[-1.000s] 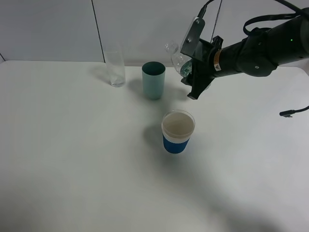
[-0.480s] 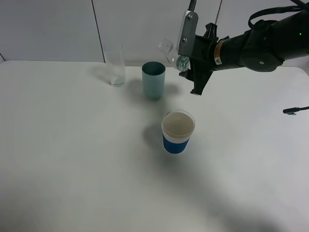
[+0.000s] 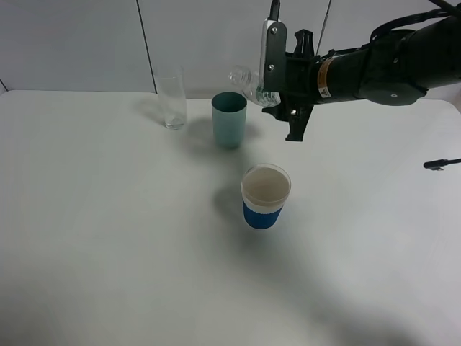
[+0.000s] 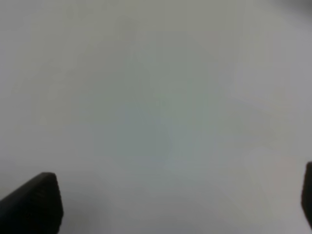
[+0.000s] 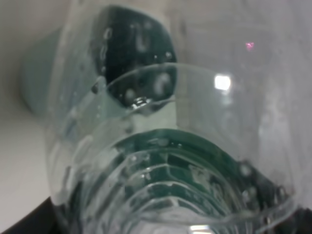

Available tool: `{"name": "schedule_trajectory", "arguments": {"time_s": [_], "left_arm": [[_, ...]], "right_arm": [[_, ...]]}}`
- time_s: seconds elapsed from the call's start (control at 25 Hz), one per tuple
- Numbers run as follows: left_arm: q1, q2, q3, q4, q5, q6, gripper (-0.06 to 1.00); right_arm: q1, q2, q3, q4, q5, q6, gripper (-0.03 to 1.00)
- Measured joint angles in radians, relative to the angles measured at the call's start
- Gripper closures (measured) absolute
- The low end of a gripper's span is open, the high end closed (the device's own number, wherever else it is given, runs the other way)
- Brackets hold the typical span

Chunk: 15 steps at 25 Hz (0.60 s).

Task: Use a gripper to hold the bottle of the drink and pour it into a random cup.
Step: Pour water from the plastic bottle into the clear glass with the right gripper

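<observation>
Your right gripper is closed tight on the bottle of the drink, clamping it by the body. It holds the bottle up in the air, tipped almost level, so the open neck points towards the left of the table. That tilt reads as a pouring pose, though no stream shows at the mouth.

In the right wrist view the bottle fills the picture. Its ribbed clear wall and a little liquid with bubbles both sit right against the lens.

Nearest the front of the table in the high view stands the cup, white with a blue band. It is upright and apart from everything else, in front of the gripper and lower than it. The bottle's mouth does not look lined up over it.

Behind the cup is a teal tumbler, and the bottle's neck seems to hang just above and behind it. You cannot tell from these views whether the mouth is truly over its rim.

Further back and to the left stands a tall clear glass, well apart from the bottle.

Your left gripper shows only in its own wrist view. Its dark fingertips are spread wide with nothing between them, over bare white surface, probably parked out of the way.
</observation>
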Motion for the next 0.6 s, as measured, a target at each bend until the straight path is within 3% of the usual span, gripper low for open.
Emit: {"name": "schedule_trajectory", "arguments": {"time_s": [0.16,0.36,0.6], "left_arm": [[0.0,0.0,0.0,0.0,0.0,0.0,-0.05],[0.0,0.0,0.0,0.0,0.0,0.0,-0.05],[0.0,0.0,0.0,0.0,0.0,0.0,-0.05]], "right_arm": [[0.0,0.0,0.0,-0.052,-0.031,0.004,0.4],[-0.021,0.0,0.0,-0.103,-0.166,0.09,0.4],[-0.072,0.0,0.0,-0.183,-0.262,0.154,0.4]]}}
